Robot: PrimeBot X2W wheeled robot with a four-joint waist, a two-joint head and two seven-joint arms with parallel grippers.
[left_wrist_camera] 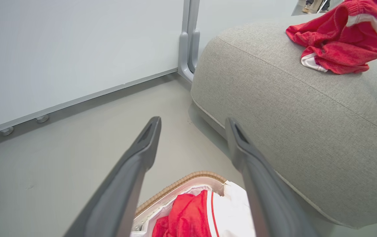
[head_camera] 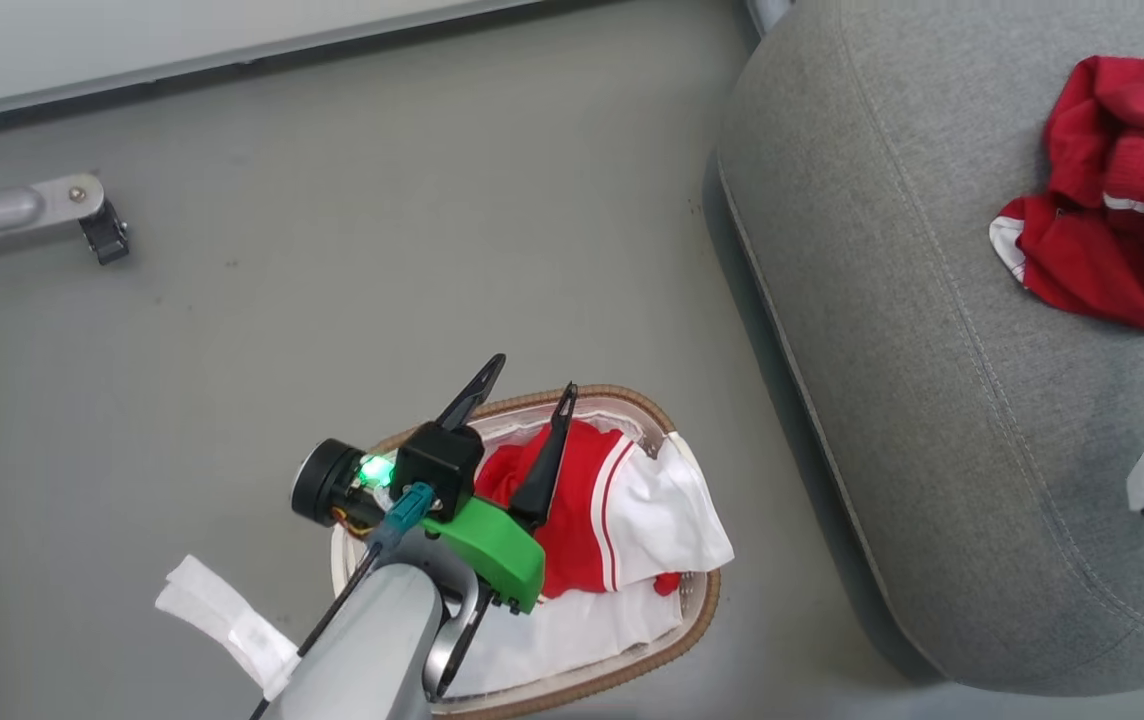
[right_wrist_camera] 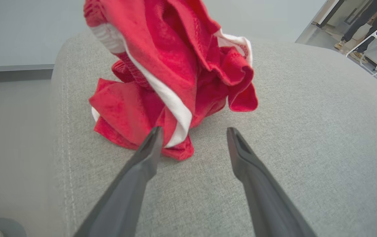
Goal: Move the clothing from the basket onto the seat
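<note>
Hovering my right gripper (right_wrist_camera: 193, 131), fingers apart, at the red garment (right_wrist_camera: 175, 65) bunched on the seat (right_wrist_camera: 307, 138). My left gripper (head_camera: 532, 375), fingers also apart, is over the clothes (head_camera: 587, 500) in the basket (head_camera: 707, 605).

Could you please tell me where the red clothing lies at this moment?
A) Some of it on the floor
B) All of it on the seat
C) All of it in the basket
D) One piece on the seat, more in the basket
D: a crumpled red garment lies on the grey seat, while a red and white garment lies in the basket.
</note>
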